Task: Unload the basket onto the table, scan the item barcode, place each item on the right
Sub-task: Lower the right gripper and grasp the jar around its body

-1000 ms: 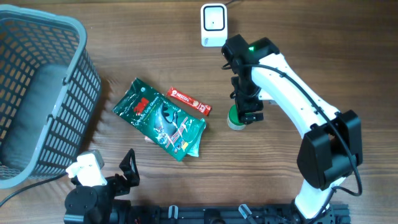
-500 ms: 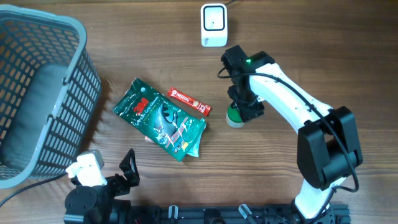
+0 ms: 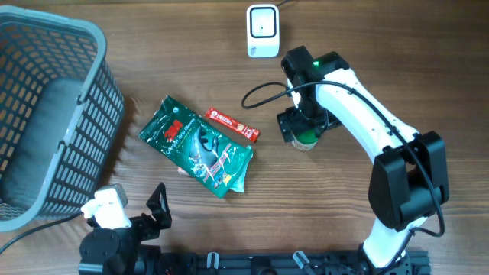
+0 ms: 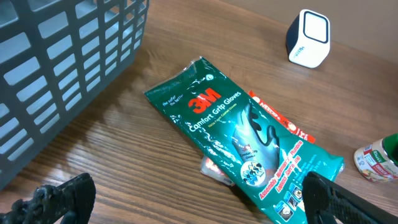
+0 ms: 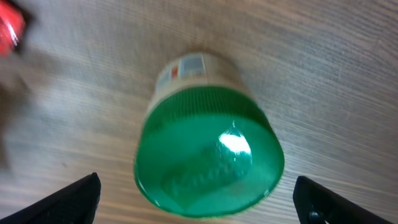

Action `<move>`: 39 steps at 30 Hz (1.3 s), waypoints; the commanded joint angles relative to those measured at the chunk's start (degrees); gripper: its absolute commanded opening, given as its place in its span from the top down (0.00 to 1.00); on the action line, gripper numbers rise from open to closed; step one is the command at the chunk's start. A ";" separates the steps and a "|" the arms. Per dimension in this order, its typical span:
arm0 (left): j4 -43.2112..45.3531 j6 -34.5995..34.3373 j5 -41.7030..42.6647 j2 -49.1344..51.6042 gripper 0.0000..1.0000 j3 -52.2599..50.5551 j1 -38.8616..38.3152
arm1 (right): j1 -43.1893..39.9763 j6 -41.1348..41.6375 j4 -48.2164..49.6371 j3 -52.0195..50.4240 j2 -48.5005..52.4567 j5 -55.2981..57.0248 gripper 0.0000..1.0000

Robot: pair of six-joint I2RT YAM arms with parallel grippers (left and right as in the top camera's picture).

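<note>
A small white jar with a green lid (image 5: 208,162) stands on the wooden table, and a barcode label (image 5: 189,64) shows on its side. My right gripper (image 5: 205,202) hangs over it, open, one finger on each side of the lid and neither touching it. From above the gripper (image 3: 304,128) covers most of the jar (image 3: 306,140). The white scanner (image 3: 262,30) stands at the back of the table. My left gripper (image 4: 199,211) is open and empty near the front edge, well left of the jar (image 4: 375,163).
A green 3M glove packet (image 3: 197,145) lies mid-table with a red Nescafe stick (image 3: 231,124) beside it. A grey slatted basket (image 3: 46,114) fills the left side. The right arm's cable loops toward the stick.
The right gripper and its wrist have shifted a little to the right, and the jar now sits slightly further right and back. The left arm has not moved.
</note>
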 commanded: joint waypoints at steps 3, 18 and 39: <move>0.13 0.81 -0.79 -0.17 0.00 -0.28 -0.26 | 0.09 -2.91 -3.96 5.11 -1.51 2.80 0.00; 0.13 0.79 -0.79 -0.17 0.00 -0.28 -0.26 | -2.25 101.02 -6.47 7.34 -2.78 1.05 0.00; 0.13 0.81 -0.79 -0.17 0.00 -0.28 -0.26 | -2.23 65.90 16.90 -12.20 -2.73 -1.38 0.35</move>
